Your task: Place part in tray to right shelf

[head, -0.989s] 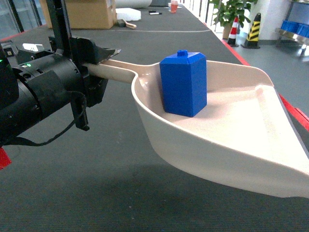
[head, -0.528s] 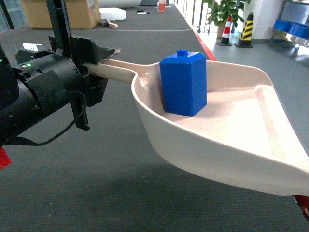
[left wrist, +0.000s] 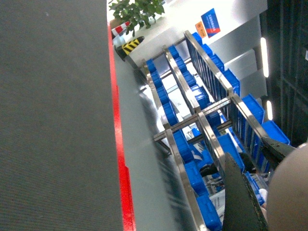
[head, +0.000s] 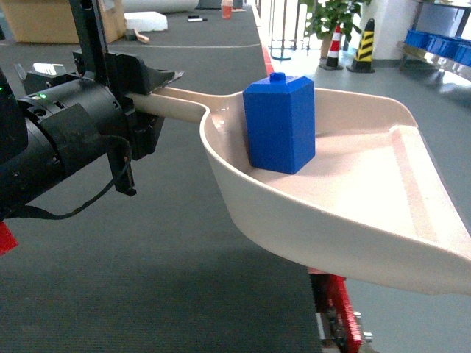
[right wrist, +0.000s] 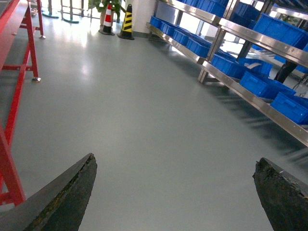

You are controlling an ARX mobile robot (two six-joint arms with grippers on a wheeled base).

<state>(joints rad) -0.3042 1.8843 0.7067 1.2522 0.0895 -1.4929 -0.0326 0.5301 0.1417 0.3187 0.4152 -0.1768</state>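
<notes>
The beige tray (head: 353, 220) hangs level in the head view, above the edge of a dark table. My left gripper (head: 147, 92) is shut on its long handle (head: 173, 107) at the left. The blue part (head: 280, 125) stands upright in the tray's back corner, stud on top. In the left wrist view one black finger (left wrist: 240, 202) lies against the blurred beige handle (left wrist: 293, 192). The right shelf (right wrist: 250, 91) is a steel rack with blue crates, also in the left wrist view (left wrist: 202, 120). My right gripper (right wrist: 175, 192) is open over bare grey floor, holding nothing.
The dark table mat (head: 147, 279) ends at a red frame edge (head: 342, 309) under the tray. Striped cones (head: 366, 44) and a potted plant (head: 327, 15) stand on the grey floor beyond. A cardboard box (head: 44, 18) sits at the table's far end. Red table legs (right wrist: 14, 120) stand left of the right gripper.
The background has slid left in the head view; the table's red edge and the floor now show under the tray. Tray, part and left gripper keep their place in the view.
</notes>
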